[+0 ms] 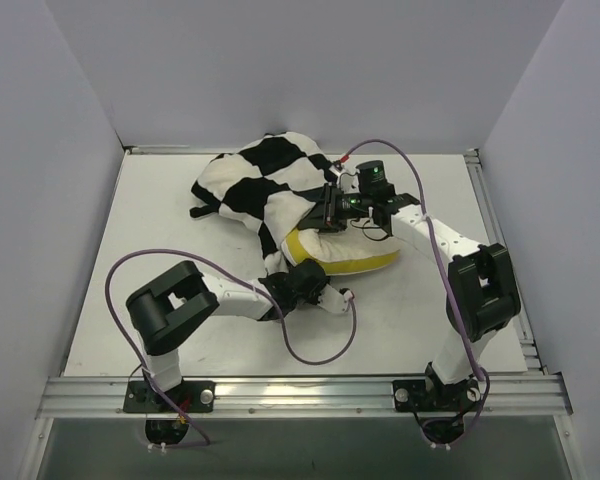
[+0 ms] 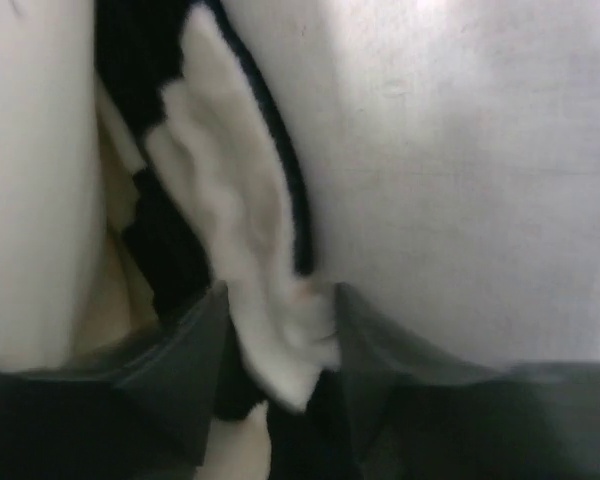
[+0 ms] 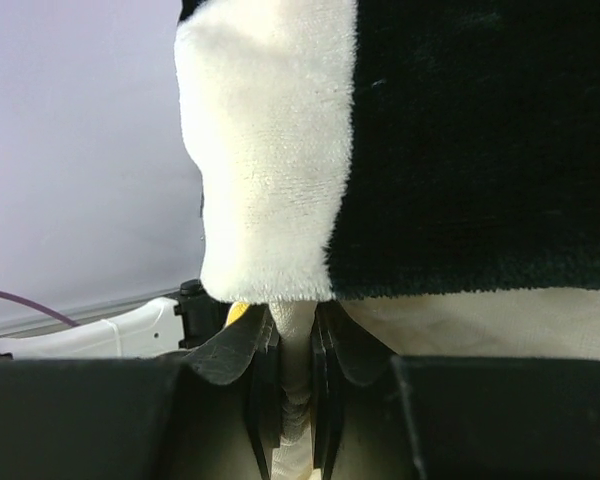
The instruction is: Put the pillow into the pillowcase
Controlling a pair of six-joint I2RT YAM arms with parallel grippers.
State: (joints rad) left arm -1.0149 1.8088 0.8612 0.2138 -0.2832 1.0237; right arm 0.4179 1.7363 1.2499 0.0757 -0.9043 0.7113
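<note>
Grips with the right hand [image 3: 298, 352] a thin fold of the cream pillow at the mouth of the large black-and-white checkerboard plush pillowcase [image 1: 265, 182]: fingers almost together, cloth squeezed flat between them, one white square and one black square hanging just above. Has the pillowcase's edge loose over its grip on the large cream rectangular pillow [image 1: 328, 248] with its yellow side edge.

Reaches in from the near left with the left hand [image 2: 280, 325], fingers [image 2: 195, 350] parted about halfway. Has a white plush rim with black trim lying in the gap and touching the inner face of one finger, with no pinch to be seen.

Finds the pillow near the middle of the white table [image 1: 140, 220], partly inside the pillowcase. Leaves only the curved near end uncovered, cream on top and yellow along the rim, pointing toward the arm bases and lying between the two hands. Finds the rest of the pillowcase bunched and rumpled toward the far side of the table, right up to the back wall.

Trails a purple cable [image 1: 320, 355] in a loop across the table just beside the left arm's wrist
</note>
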